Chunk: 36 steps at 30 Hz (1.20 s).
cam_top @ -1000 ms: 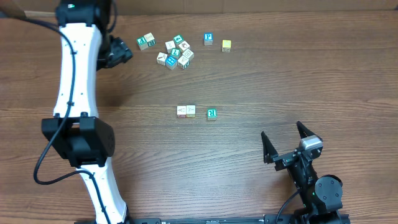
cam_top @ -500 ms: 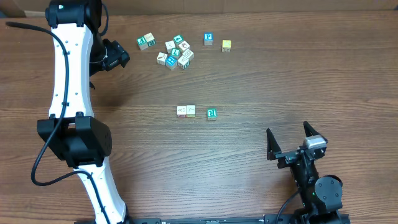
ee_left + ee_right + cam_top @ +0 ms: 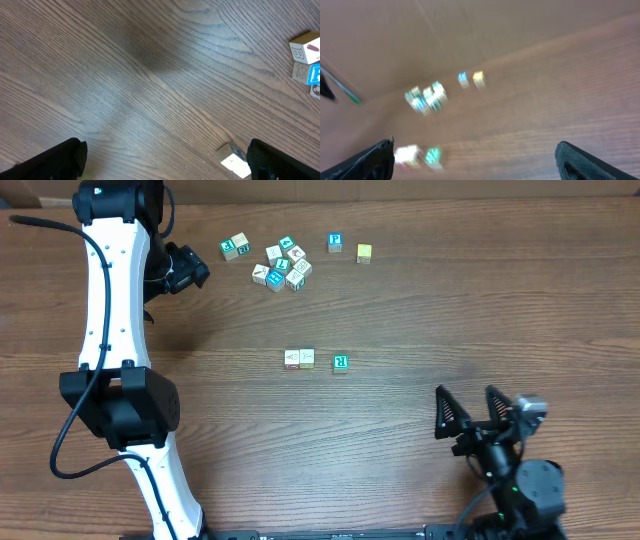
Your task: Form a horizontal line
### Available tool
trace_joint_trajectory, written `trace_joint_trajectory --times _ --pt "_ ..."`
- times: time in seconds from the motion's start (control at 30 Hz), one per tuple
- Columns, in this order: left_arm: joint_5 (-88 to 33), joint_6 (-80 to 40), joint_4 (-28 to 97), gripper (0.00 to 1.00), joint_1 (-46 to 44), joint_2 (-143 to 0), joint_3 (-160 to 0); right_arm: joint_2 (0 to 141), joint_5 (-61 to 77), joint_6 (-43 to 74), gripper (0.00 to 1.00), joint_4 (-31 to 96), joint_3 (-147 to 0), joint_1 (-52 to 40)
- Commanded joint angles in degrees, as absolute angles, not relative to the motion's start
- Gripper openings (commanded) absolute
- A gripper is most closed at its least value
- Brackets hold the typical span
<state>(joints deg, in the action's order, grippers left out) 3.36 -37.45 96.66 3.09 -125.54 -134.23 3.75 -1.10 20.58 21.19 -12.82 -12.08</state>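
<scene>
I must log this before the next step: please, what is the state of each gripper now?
Left gripper: open, holding nothing.
Right gripper: open, holding nothing.

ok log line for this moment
left fingers: open, empty | right fingers: open, empty | two whitish cubes: touching | teal cube: apart from them

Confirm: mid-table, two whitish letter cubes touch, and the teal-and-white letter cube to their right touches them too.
Wrong on the last part. The two whitish letter cubes touch, but the teal-and-white letter cube stands apart from them, with a gap between; the overhead view shows it.
</scene>
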Motion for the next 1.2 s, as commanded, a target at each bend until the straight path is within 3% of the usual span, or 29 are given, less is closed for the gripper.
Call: trace_joint_trajectory --times 0.0,0.23,0.53,0.7,0.73,0.77,0.87,0.93,1.07,1.17 --pt "2.9 -36.8 96.8 1.00 2.9 -125.9 -134.2 9.9 -4.1 22.7 1.00 24.9 -26.5 -11.9" --pt "2.9 -36.8 96.8 1.00 2.9 -125.9 -134.2 36.8 -4.3 22.4 1.00 39.9 -57.6 -11.9" --pt "2.9 -36.8 96.8 1.00 2.9 -125.9 -134.2 74.1 -2.3 22.1 1.00 70.0 -105.5 -11.9" --pt "2.9 -36.8 96.8 1.00 2.9 -125.9 -134.2 84.7 4.1 22.0 1.00 73.8 -117.9 -11.9" --pt "2.9 -36.8 96.8 1.00 2.9 -125.9 -134.2 86.5 5.7 20.4 0.65 73.5 -118.1 -11.9" --pt "2.9 -36.8 96.8 1.00 2.9 -125.9 -134.2 87.6 5.7 20.7 0.45 74.0 -118.1 -11.9" --pt "2.9 -36.8 96.8 1.00 2.9 -125.9 -134.2 90.9 5.5 21.4 0.32 76.7 -118.1 -13.0" --pt "2.9 -36.8 96.8 1.00 2.9 -125.9 -134.2 93.4 4.8 21.4 0.31 78.8 -118.0 -14.7" --pt "2.9 -36.8 96.8 1.00 2.9 -125.9 -134.2 100.4 0.0 25.5 0.46 85.3 -117.5 -20.0" --pt "2.9 -36.8 96.8 1.00 2.9 -125.9 -134.2 104.2 -0.1 27.1 0.50 86.9 -116.0 -22.5"
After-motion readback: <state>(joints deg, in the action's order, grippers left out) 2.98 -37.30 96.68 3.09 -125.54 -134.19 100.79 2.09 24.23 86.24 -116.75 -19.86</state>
